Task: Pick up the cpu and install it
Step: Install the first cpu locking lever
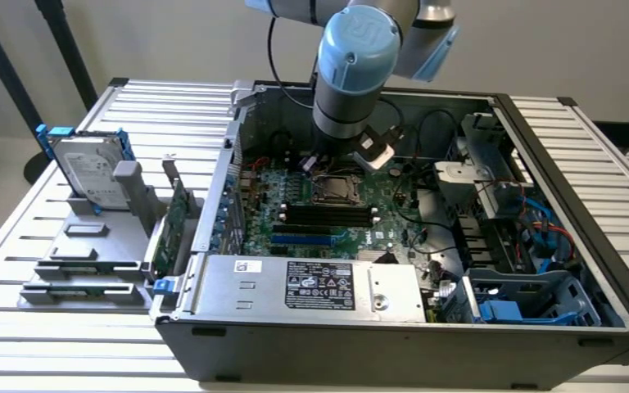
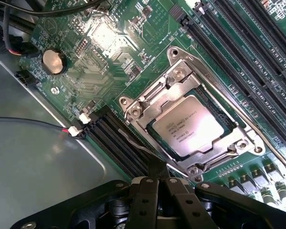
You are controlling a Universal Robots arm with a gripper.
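Wrist view puts the cpu seated square in the socket, directly beneath my hand; I am not holding it.

Grey arm, light-blue joint caps, black claw.

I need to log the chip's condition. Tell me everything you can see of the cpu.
The cpu is a small, flat, square chip with a pale silver-grey metal top bearing small dark printed lettering. It lies flat inside the metal-framed socket on the green motherboard, its edges bordered by the frame. Nothing rests on top of it. The gripper is close by, not touching it.
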